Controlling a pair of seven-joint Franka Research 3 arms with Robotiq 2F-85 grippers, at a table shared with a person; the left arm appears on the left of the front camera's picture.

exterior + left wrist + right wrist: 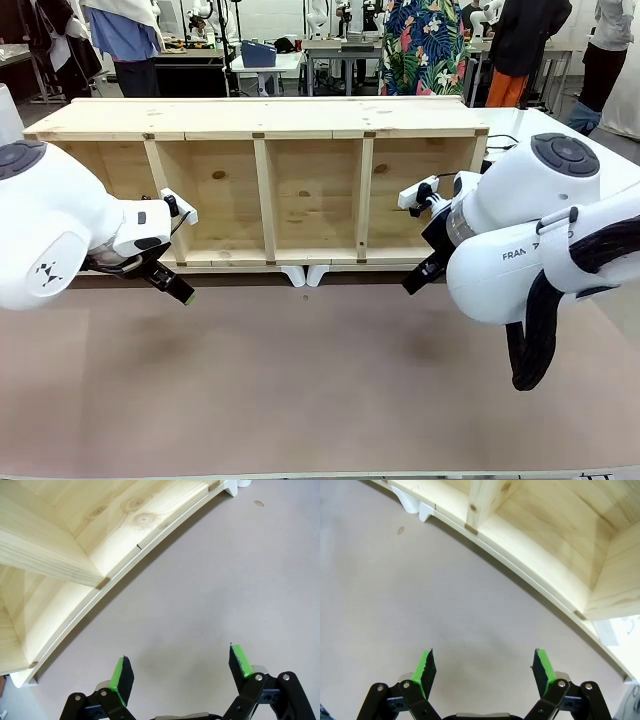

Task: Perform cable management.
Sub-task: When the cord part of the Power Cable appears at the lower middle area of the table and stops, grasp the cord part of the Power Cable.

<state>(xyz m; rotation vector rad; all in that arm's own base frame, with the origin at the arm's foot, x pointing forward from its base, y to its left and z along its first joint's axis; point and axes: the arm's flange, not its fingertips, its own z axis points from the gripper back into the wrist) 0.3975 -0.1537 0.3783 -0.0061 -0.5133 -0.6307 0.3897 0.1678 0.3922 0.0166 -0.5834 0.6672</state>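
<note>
Desk (300, 400) is bare brown in front. The open-front wooden shelf unit (260, 118) lies along its far side.

Both arms sit low at the shelf's front edge. Left end effector (182, 667): fingers apart, nothing between. Right end effector (485, 665): same, wide apart and empty.

The cable (505, 140) shows as a thin black loop just past the shelf's right end, behind it on the white surface. I can't make out the plug.

Risks:
- The shelf stands between both end effectors and the cord, so a direct reach could clip the top board or end wall.
- The right arm's ribbed hose (530, 340) could snag the shelf corner.
- The cord is thin and glossy, so the pads could slip off it or scrape the surface.
</note>
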